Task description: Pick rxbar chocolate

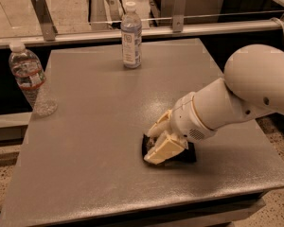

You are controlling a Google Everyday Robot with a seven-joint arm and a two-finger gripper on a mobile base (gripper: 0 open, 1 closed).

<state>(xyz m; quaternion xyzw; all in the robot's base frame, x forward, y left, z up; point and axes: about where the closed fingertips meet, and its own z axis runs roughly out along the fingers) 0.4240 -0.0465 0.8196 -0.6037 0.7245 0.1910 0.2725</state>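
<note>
Two clear plastic water bottles stand on the counter [94, 126], one bar lies on it, and one robot arm [236, 98] reaches over it. The first water bottle [131, 34], with a white cap and a pale label, stands upright near the middle of the far edge. The second water bottle [31, 79], with a red band around it, stands upright at the left edge, well apart from the first. The rxbar chocolate [188, 155], a flat black shape, lies on the counter toward the near right corner, far from both bottles. The single cream-coloured pincer [156, 145] is down on the bar and covers its middle, so that only the dark ends show on either side. The pincer is shut, but I cannot tell whether it has hold of the bar, which lies flat on the surface. The bulky white arm comes in from over the right edge. The counter is a plain grey slab with a dull, faintly speckled finish that catches soft light near its centre. Behind its far edge runs a pale rail [85, 37] with two upright metal brackets [41, 15], and beyond that lies a light floor. Speckled flooring [4, 193] shows below the near left corner and beside the right edge.
</note>
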